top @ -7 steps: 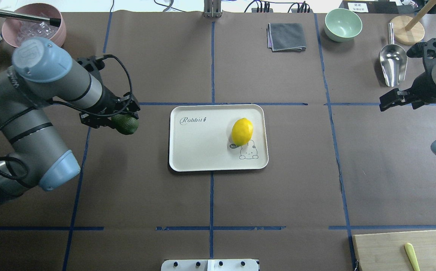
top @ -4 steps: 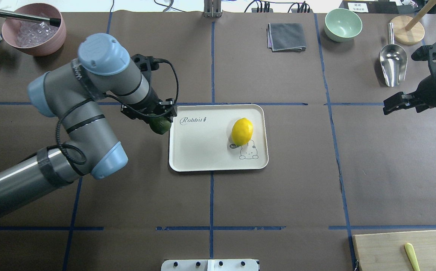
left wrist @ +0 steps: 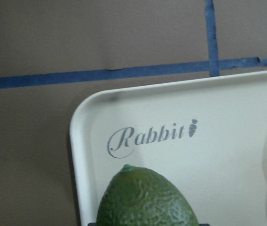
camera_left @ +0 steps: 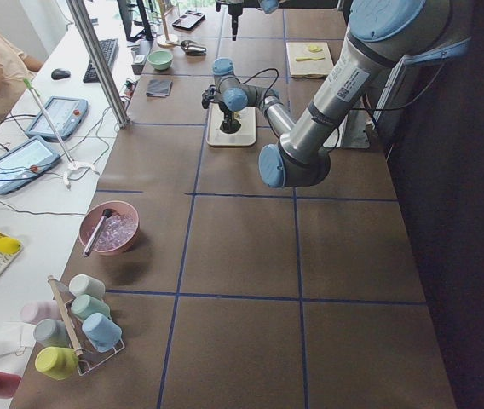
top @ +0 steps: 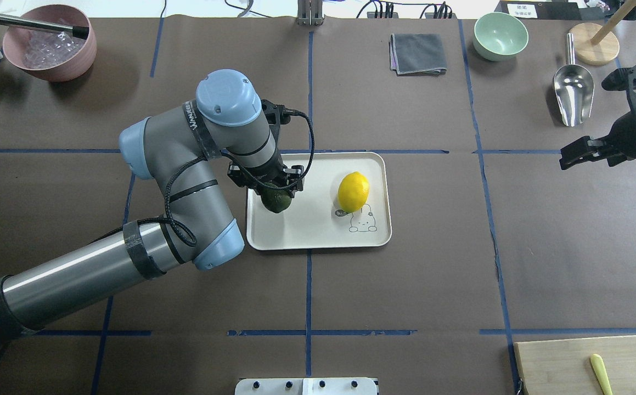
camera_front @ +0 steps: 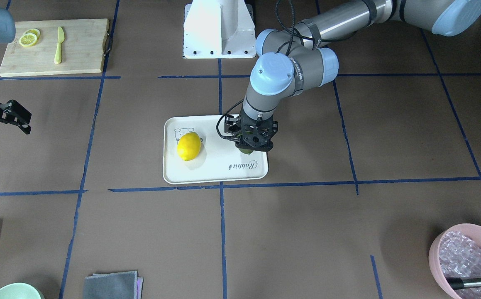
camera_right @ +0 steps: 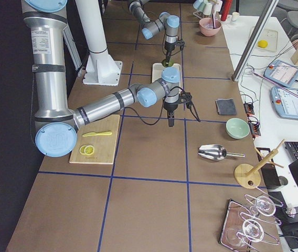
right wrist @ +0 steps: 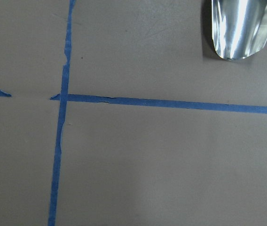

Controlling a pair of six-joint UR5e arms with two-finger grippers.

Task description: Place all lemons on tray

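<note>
In the front-facing view my left gripper [camera_front: 252, 143] is pinching the dark green avocado [camera_front: 246, 152] above the tray [camera_front: 215, 172], well apart from the yellow lemon [camera_front: 189, 146] that lies on it by the cartoon rabbit. From overhead, the change is plain: a second ago I held this fruit over bare table well left of the tray, and now it hangs over the tray's left part. My right gripper [top: 581, 150] is parked far off near the metal scoop [top: 573, 93], fingers spread and empty. My left wrist camera shows the bumpy green skin just below the "Rabbit" script; I cannot tell whether it touches the surface yet. I judge that only lowering and release remain.
</note>
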